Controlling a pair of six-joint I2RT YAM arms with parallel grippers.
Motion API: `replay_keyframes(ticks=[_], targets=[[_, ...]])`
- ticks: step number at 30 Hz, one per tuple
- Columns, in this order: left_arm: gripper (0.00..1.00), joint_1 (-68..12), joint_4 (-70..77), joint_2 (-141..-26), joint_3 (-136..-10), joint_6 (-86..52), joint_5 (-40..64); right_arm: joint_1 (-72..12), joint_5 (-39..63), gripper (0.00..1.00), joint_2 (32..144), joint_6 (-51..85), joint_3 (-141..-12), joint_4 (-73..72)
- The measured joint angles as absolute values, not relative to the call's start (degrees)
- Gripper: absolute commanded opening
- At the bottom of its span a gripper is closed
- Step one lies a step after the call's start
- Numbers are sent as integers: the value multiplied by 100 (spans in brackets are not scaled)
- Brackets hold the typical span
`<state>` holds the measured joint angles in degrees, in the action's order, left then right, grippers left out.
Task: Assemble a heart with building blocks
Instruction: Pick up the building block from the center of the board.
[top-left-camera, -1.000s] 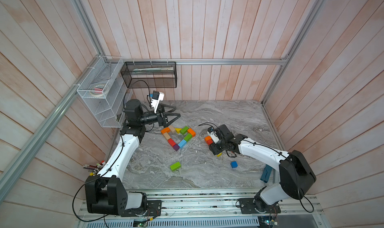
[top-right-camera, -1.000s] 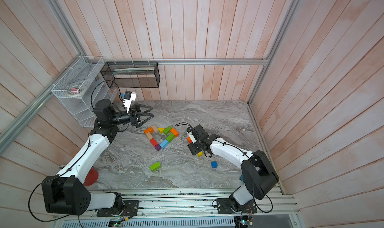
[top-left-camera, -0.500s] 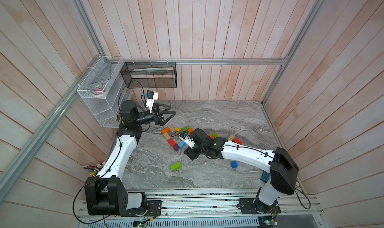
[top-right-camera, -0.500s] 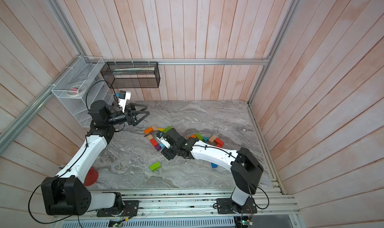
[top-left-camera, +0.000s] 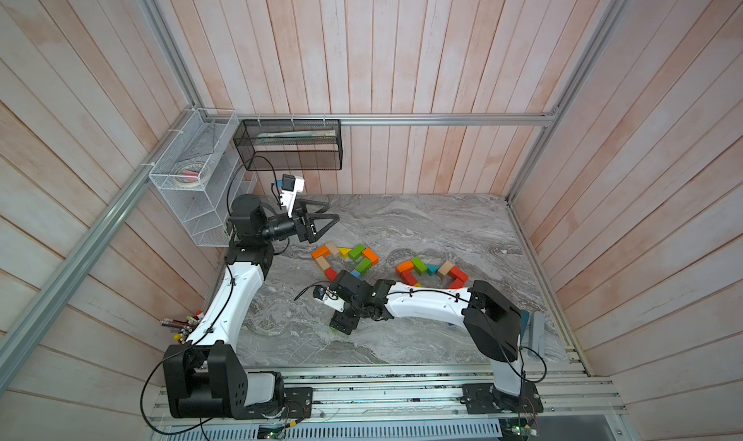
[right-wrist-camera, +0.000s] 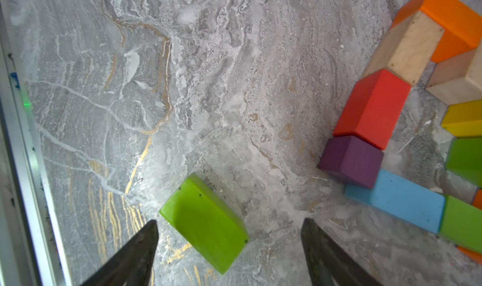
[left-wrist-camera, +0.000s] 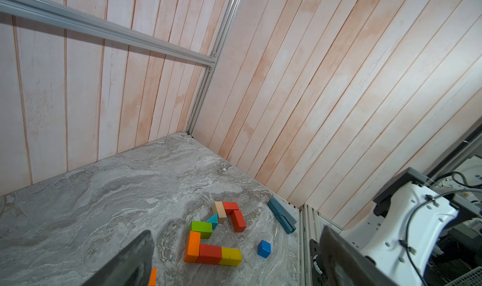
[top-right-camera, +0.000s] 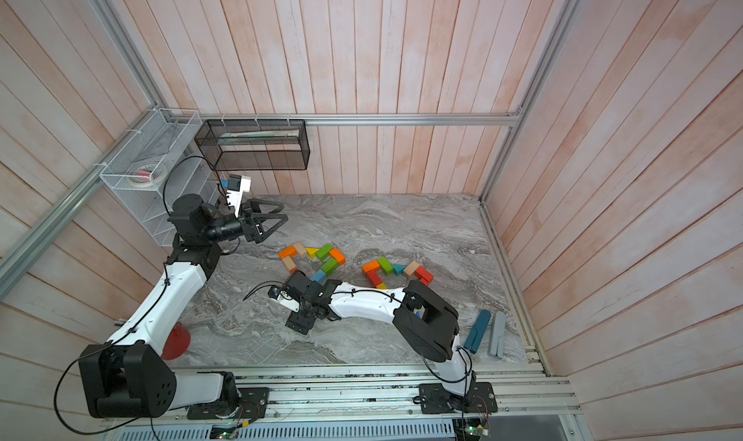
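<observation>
You get bright, even, diffuse light; shadows soft. Wall planks (top-left-camera: 80, 97) bow toward top-view edges. Right-wrist fingertips (right-wrist-camera: 135, 256) blur; tabletop (right-wrist-camera: 208, 102) shows mild glare.

Counter (right-wrist-camera: 208, 89): grey marble, white veins, gold streaks. Walls (top-left-camera: 402, 57): pale planks, pink-orange wash. Lime brick (right-wrist-camera: 203, 224), purple cube (right-wrist-camera: 350, 161), red brick (right-wrist-camera: 373, 107), sky-blue brick (right-wrist-camera: 396, 201), orange brick (right-wrist-camera: 448, 18): flat, solid paint. Tan brick (right-wrist-camera: 407, 50): bare wood, faint grain. Blue cube (left-wrist-camera: 264, 248): deeper blue. Teal bar (top-right-camera: 477, 330), grey bar (top-right-camera: 497, 334). Right claw (right-wrist-camera: 230, 220): black. Right arm (top-left-camera: 422, 304): white shell, black joints. White basket (top-left-camera: 177, 202), black basket (top-left-camera: 289, 161).
</observation>
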<state>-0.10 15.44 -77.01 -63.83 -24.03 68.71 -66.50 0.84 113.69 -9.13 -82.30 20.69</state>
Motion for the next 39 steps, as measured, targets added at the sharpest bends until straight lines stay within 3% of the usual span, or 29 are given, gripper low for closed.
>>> replay_keyframes(ticks=[10,16,29,39], targets=[[100,-1,1614,-7682,-6370,-2471,6875,-6689,99,88,11502,-1173,-8313,2281],[100,-1,1636,-7682,-6361,-2473,6875,-6689,97,82,11824,-1256,-8586,2414],[100,-1,1688,-7682,-6361,-2517,6877,-6681,187,40,12119,-1061,-8899,2530],[100,-1,1769,-7682,-6357,-2569,6877,-6619,438,28,11937,-331,-8423,2088]])
